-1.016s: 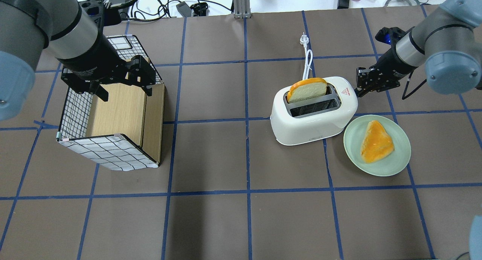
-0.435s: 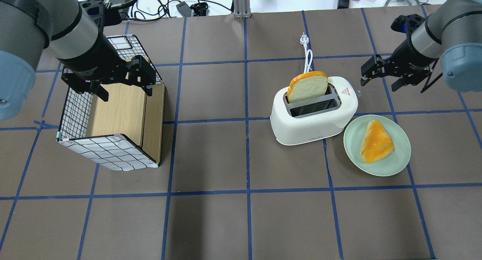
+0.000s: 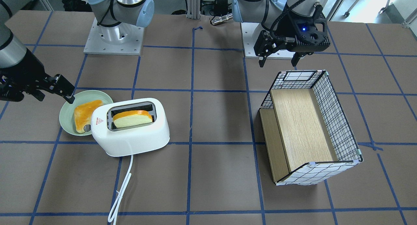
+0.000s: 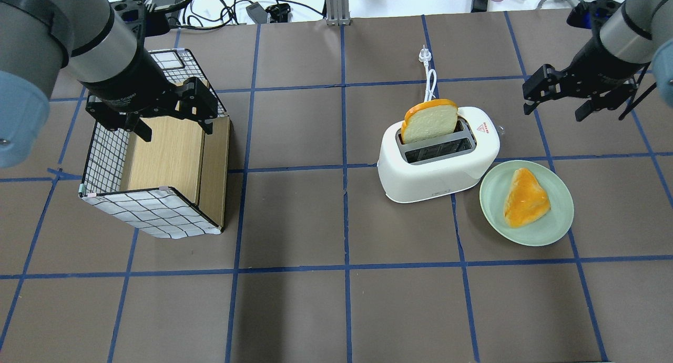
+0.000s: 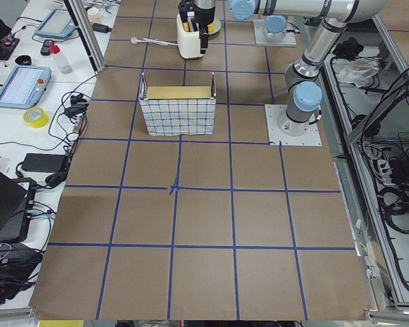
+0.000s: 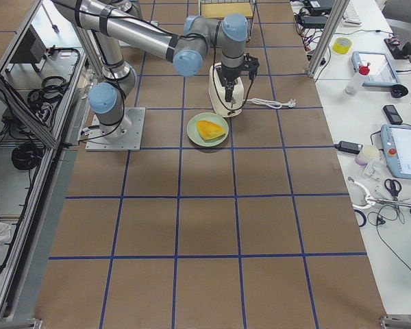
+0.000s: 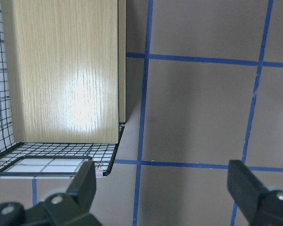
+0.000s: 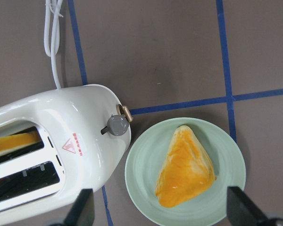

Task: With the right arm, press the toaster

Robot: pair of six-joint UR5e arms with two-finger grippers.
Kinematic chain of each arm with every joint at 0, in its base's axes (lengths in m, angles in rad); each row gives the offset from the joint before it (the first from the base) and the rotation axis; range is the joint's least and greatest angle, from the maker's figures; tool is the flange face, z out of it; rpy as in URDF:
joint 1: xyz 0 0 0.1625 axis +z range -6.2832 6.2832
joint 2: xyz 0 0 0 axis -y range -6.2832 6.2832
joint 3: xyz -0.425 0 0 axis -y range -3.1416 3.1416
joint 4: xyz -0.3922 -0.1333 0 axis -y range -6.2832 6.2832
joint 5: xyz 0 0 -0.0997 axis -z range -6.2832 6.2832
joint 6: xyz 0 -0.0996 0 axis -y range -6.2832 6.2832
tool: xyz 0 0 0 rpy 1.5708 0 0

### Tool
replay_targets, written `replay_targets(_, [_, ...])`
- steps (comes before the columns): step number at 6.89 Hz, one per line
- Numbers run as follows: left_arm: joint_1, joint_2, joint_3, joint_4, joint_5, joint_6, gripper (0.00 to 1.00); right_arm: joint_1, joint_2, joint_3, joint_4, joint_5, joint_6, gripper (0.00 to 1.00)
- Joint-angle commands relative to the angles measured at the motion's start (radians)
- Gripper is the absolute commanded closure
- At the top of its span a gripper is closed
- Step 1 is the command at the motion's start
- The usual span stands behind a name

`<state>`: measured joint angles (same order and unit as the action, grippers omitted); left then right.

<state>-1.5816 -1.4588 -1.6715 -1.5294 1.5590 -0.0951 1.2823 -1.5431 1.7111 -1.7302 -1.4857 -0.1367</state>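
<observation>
A white rounded plastic 2-slot toaster (image 4: 439, 158) sits on the brown gridded table (image 4: 315, 310) just beside a pale green round plate (image 4: 558, 230), while the black right gripper (image 4: 554, 110) hangs open and empty near its knob end.

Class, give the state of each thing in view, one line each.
White rounded two-slot toaster: upright, cord unplugged.
Orange-crusted bread slice: standing tall in toaster.
Pale green round plate: holds bread wedge.
Wire-grid basket: holds wooden panels.
Left gripper: jaws open, empty.
Right gripper: jaws open, clear of toaster.
</observation>
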Motion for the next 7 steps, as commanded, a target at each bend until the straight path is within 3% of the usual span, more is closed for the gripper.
replay_targets(1, [0.000, 0.000, 0.001, 0.000, 0.000, 0.000, 0.00, 0.098, -0.008, -0.091, 0.115, -0.025, 0.109, 0.00])
replay_targets(4, [0.000, 0.000, 0.000, 0.000, 0.000, 0.000, 0.00, 0.244, -0.020, -0.099, 0.121, -0.082, 0.216, 0.00])
replay_targets(7, [0.000, 0.000, 0.000, 0.000, 0.001, 0.000, 0.00, 0.261, -0.054, -0.100, 0.170, -0.076, 0.226, 0.00])
